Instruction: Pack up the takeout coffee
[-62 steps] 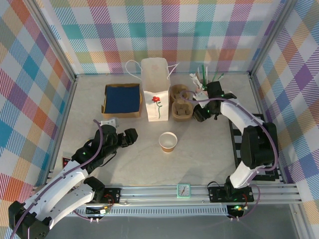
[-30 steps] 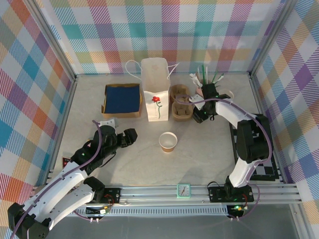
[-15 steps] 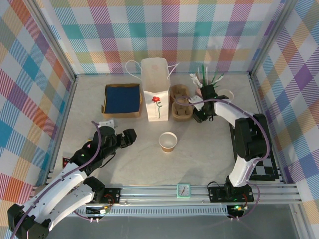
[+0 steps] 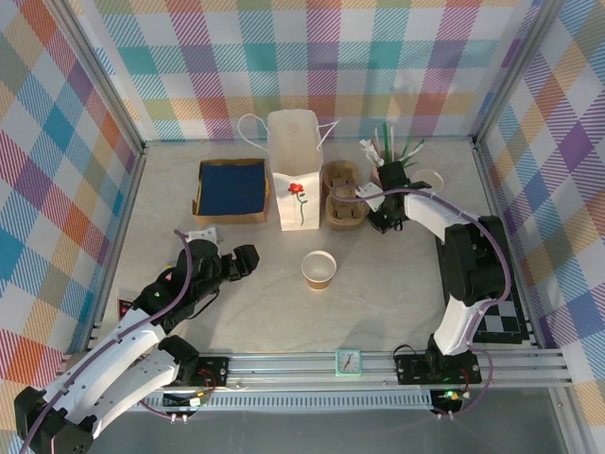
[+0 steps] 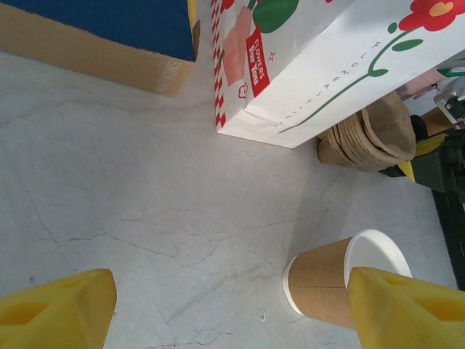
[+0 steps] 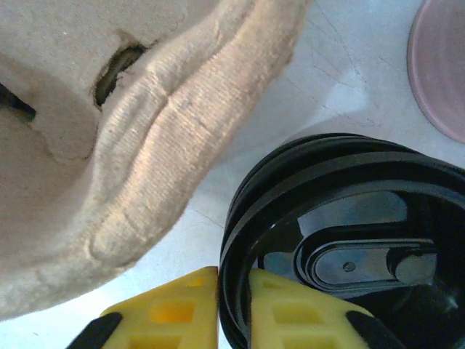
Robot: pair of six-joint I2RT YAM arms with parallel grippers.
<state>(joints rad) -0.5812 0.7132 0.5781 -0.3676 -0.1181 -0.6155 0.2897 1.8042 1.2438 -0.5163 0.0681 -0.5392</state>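
- Two arms share a pale table (image 4: 378, 312) walled in bright plaid. We find the right gripper (image 4: 384, 216) lowered at the right side of a moulded cardboard tray (image 4: 342, 197).
- Seen from the right wrist, that pincer is drawn nearly closed on the rim of the takeout coffee (image 6: 349, 240). One yellow finger (image 6: 171, 309) sits outside the black lid, the other sits inside it, and the rim is pinched between them.
- The coffee stands lid up on the table, just beside the tray's rounded edge.
- A white flowered bag (image 4: 293, 170) stands upright against the tray's far side, well clear of the coffee.
- The left gripper (image 4: 236, 260) hangs over the front left of the table, its jaws spread wide with nothing in them.
- From the left wrist we look across bare tabletop to a lidless paper cup (image 5: 330, 283) standing alone, with the bag and tray beyond it.
- A blue-lined box (image 4: 232, 189) lies just left of the bag.
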